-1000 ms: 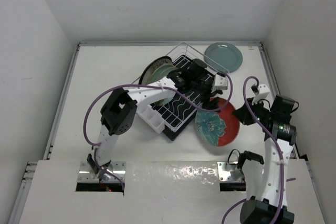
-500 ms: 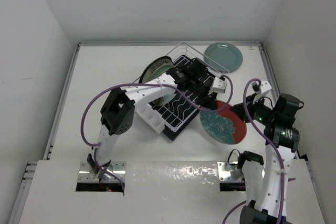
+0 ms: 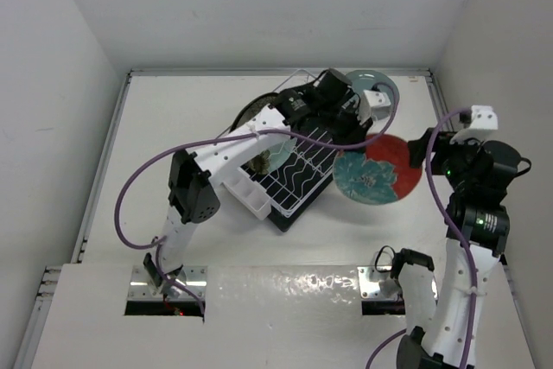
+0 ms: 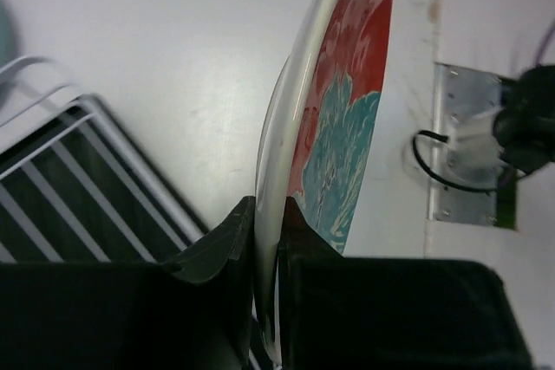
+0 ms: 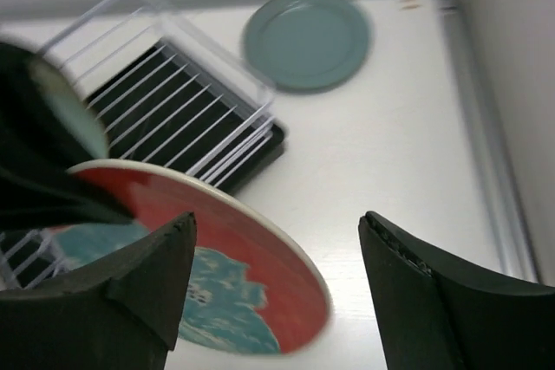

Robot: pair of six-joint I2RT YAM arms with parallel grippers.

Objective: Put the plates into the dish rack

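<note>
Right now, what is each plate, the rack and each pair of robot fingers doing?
red plate, held up at a tilt by its rim.
left fingers, shut on the red plate.
right fingers, open, gripping nothing.
grey-teal plate, flat on the table.
dish rack, on the table, more than one plate loaded.
pale green plate, propped on edge in the dish rack.

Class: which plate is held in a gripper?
The red plate with teal flowers: the left gripper pinches its rim. The grey-teal plate lies flat on the table; the green plate sits in the dish rack.
</note>
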